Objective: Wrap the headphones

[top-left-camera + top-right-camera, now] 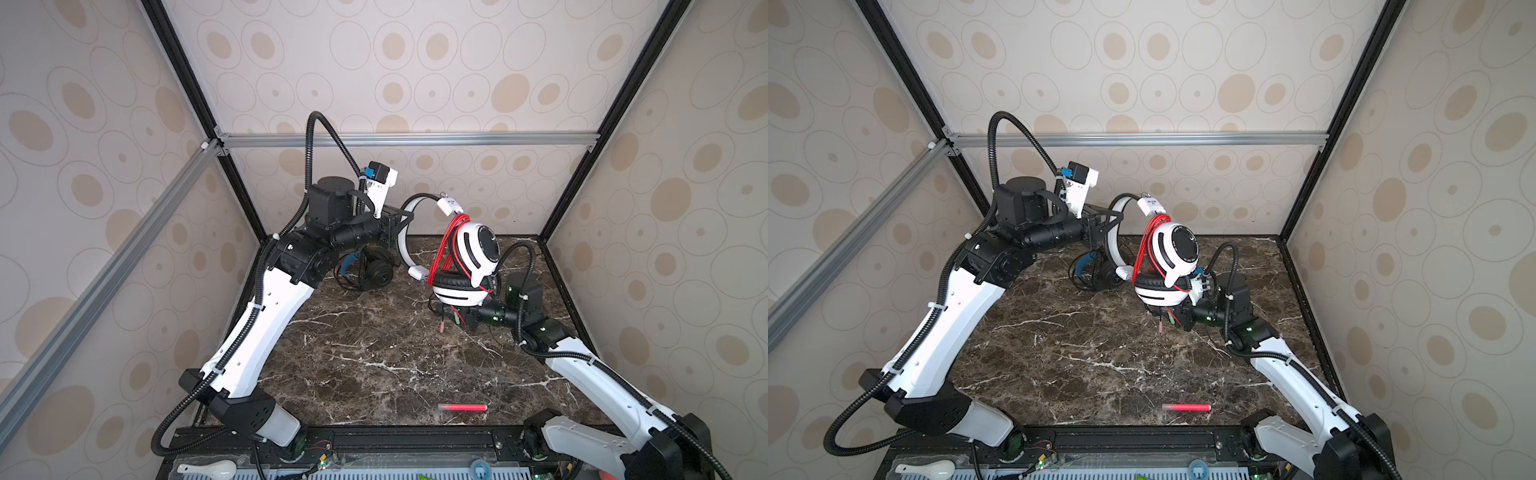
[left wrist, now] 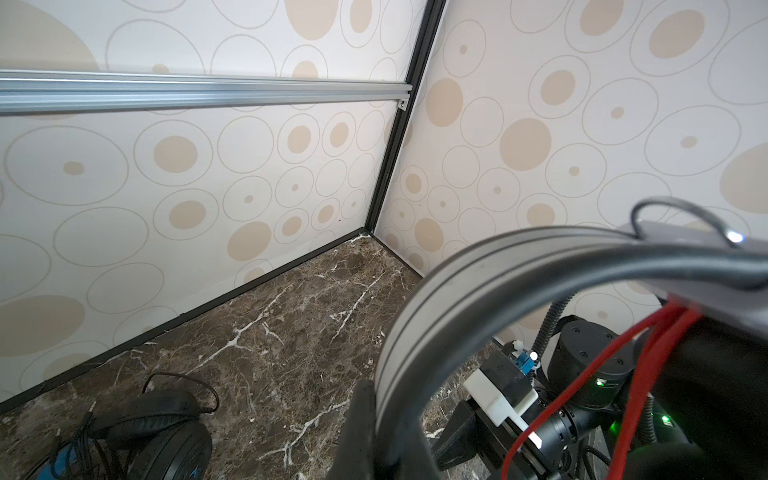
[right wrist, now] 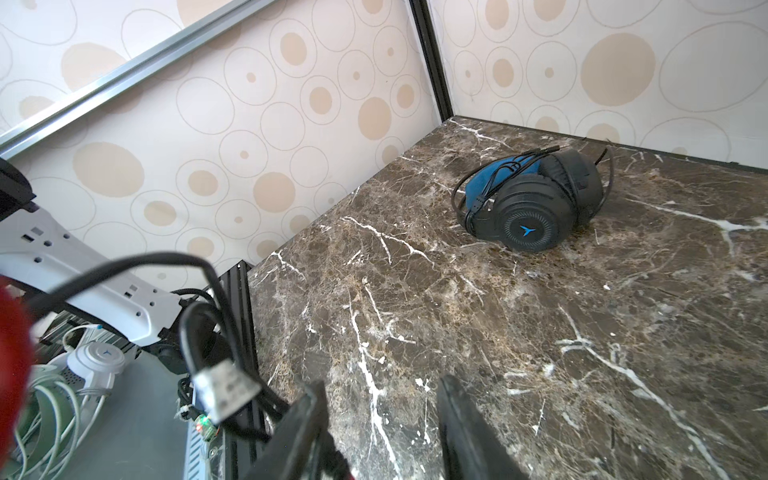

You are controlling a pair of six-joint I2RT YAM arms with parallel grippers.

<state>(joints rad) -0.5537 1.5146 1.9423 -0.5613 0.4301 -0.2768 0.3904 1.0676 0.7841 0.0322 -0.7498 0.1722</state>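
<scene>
White headset (image 1: 478,249), red cable (image 1: 442,245) looped over upper cup: left tool (image 2: 405,419) pinches headband, right tool (image 3: 380,399) spread, empty; wrap looks near done, next lower onto counter (image 1: 374,353)

The tabletop (image 1: 374,353) is showing a brown marble-like face with white veins, smooth and faintly shining. The white headset (image 1: 471,232) is gleaming as glossy hard plastic, its ear cushion looking like soft black leatherette. Its red cable (image 1: 446,243) is looking smooth and rubbery. The black headset (image 3: 532,208) is appearing as matt plastic with a finely ribbed ring and a blue padded band. The walls (image 1: 415,62) are looking matt and papery, and the rail (image 1: 395,139) is glinting like brushed metal.
</scene>
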